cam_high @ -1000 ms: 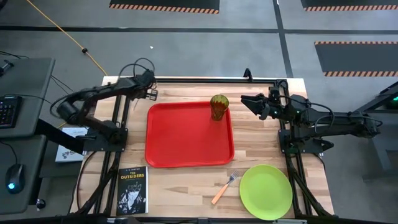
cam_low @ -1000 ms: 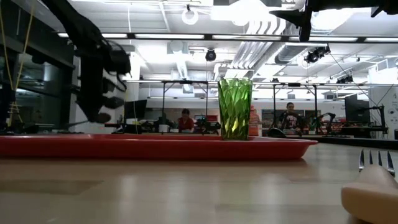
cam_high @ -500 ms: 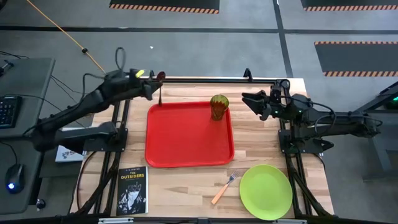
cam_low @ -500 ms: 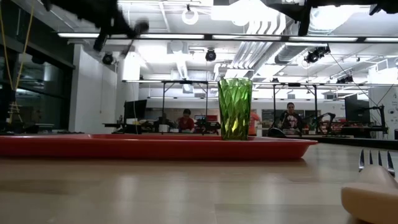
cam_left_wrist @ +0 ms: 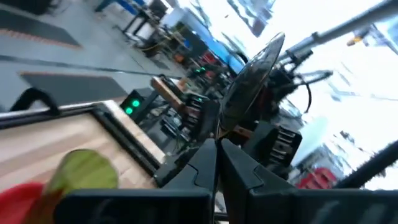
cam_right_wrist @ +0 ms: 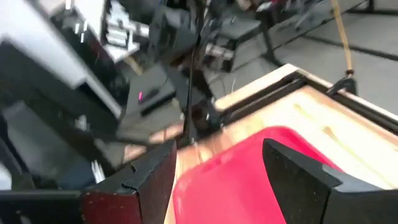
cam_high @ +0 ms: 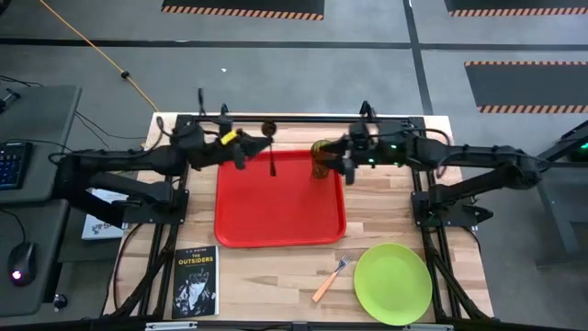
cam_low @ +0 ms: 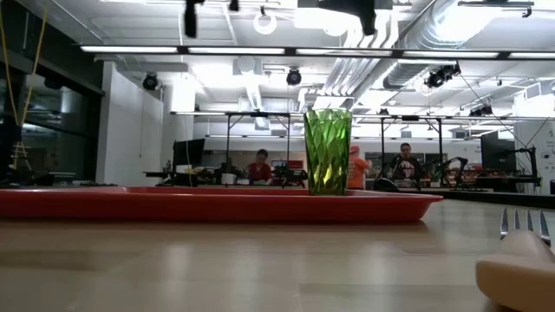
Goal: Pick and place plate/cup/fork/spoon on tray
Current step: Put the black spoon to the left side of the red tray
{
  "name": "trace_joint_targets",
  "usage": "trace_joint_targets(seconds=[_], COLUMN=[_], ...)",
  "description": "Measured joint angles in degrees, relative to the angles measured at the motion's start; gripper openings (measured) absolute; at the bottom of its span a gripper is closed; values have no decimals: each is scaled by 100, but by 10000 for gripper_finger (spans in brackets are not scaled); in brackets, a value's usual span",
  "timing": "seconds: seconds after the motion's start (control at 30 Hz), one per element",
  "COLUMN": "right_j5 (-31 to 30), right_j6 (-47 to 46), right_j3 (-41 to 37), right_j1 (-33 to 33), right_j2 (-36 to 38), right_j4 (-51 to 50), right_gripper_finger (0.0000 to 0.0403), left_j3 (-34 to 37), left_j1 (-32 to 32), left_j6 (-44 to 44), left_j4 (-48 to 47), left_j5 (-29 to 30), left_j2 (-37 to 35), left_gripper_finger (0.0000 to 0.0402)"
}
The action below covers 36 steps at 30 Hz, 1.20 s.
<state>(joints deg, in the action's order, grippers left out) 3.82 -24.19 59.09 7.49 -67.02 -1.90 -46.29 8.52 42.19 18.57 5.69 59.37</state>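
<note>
My left gripper (cam_high: 265,145) is shut on the dark spoon (cam_high: 271,152) above the far left part of the red tray (cam_high: 276,216). The spoon's bowl (cam_left_wrist: 252,74) shows past the fingertips in the left wrist view. The olive-green cup (cam_high: 322,158) stands upright on the tray's far right corner, as the low view (cam_low: 327,152) also shows. My right gripper (cam_high: 343,158) is open just right of the cup and higher than it, touching nothing. The lime-green plate (cam_high: 392,283) and the orange-handled fork (cam_high: 331,279) lie flat on the table at the near right. My left gripper pinches the spoon's thin handle just below the bowl (cam_left_wrist: 217,134) between its two shut fingers. The fingers come from the table's left and lie across the handle. The bowl (cam_high: 268,128) points toward the far edge, the handle end (cam_high: 273,172) toward the near edge. The spoon is clear of the tray.
A black book (cam_high: 195,280) lies at the table's near left corner. Dark frame rails run along the far edge and both sides of the table. Bare wood shows between the tray and the plate. People show in the room behind, in the low view.
My left gripper has risen from the table's far left with the spoon and gone toward the right, over the tray's far edge; the spoon is lifted clear. My right gripper has gone toward the table's left, up to the cup, staying open.
</note>
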Motion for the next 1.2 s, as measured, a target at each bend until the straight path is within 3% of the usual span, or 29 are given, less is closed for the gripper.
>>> trace_joint_targets(seconds=[0.13, 0.3, 0.43, 0.6, 1.0, 1.2], right_j5=[417, -12, 300, 395, 820, 578], right_j6=[337, 503, 621, 647, 329, 262], right_j3=[625, 1159, 1497, 1615, 1637, 1637], right_j1=[0, 0, 17, 17, 197, 223], right_j2=[-659, -1311, -1660, -1749, -1439, -1471], right_j4=[-80, -71, -100, -69, -208, -249], right_gripper_finger=[232, 232, 232, 227, 161, 166], left_j3=[-524, -1112, -1378, -1389, -1376, -1379], left_j1=[-217, -303, -298, -286, -261, -248], left_j6=[-651, -1328, -1672, -1706, -2345, -2191], left_j4=[259, 200, -64, -78, -220, 17], left_j5=[10, 28, 19, -10, 192, 158], left_j2=[486, 913, 1050, 1065, 1072, 1070], left_gripper_finger=[0, 0, 0, 0, 0, 0])
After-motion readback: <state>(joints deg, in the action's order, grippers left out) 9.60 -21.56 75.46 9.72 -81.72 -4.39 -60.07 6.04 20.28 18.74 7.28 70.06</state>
